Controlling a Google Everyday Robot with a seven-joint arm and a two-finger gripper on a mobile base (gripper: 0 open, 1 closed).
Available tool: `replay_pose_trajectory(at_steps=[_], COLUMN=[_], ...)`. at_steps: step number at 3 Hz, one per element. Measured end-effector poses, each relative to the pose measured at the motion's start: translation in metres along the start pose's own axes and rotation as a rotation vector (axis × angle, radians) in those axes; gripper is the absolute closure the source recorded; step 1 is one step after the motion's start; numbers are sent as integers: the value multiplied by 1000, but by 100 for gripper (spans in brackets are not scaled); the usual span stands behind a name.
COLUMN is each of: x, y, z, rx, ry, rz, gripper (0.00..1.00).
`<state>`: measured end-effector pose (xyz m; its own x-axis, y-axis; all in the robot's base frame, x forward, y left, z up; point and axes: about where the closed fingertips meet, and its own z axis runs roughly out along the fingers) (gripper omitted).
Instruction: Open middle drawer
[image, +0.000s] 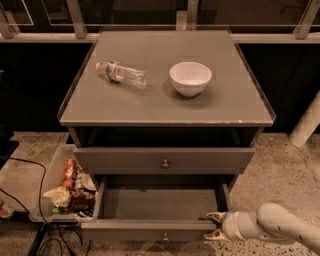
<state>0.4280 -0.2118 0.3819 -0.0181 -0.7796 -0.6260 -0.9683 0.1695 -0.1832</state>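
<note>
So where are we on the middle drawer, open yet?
Done: the middle drawer is pulled well out, its bare grey inside showing, while the top drawer above stays shut. In hand: the gripper sits at the open drawer front's right end, fingers spread. Left: probably just backing the arm away.

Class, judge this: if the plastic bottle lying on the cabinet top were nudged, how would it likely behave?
The bottle lies on its side, so it would probably roll. It looks clear and thin-walled, so it is likely light and squashy. The tool sits at the right front corner of the open middle drawer.
</note>
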Motion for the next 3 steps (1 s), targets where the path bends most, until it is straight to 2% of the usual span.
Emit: replay_pose_trajectory(at_steps=[3], x=[-1], y=[-1], z=[-2], rx=[1], ry=[-1], rz=[2], gripper=[100])
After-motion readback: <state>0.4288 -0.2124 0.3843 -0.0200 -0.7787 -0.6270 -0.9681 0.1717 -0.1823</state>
